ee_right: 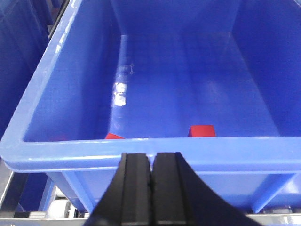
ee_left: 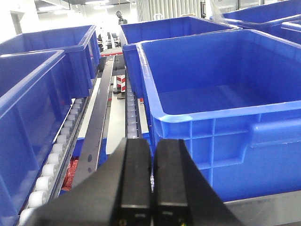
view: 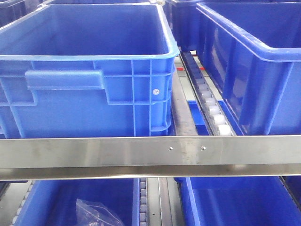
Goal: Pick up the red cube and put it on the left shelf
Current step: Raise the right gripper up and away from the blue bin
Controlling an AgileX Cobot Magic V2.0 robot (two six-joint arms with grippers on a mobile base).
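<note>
While the red cube [ee_right: 202, 130] lies unpicked in the blue bin [ee_right: 70, 153], both grippers' fingers [ee_right: 136, 188] are pressed together, empty; opening and reaching in are required.

two cubes [ee_right: 202, 130] lie in the bin [ee_right: 56, 150] by its near wall, just beyond the right gripper [ee_right: 151, 197].

We see even, bright overhead light in all three views. Ahead of the shut right gripper [ee_right: 151, 186], a white glare patch [ee_right: 121, 93] marks the blue bin [ee_right: 56, 94] floor, and its near rim shines softly. Beyond the shut left gripper [ee_left: 151, 188], the hall background [ee_left: 51, 9] burns out to white. The steel rail [view: 150, 153] shows streaky reflections. Both grippers look soft, perhaps out of focus.
</note>
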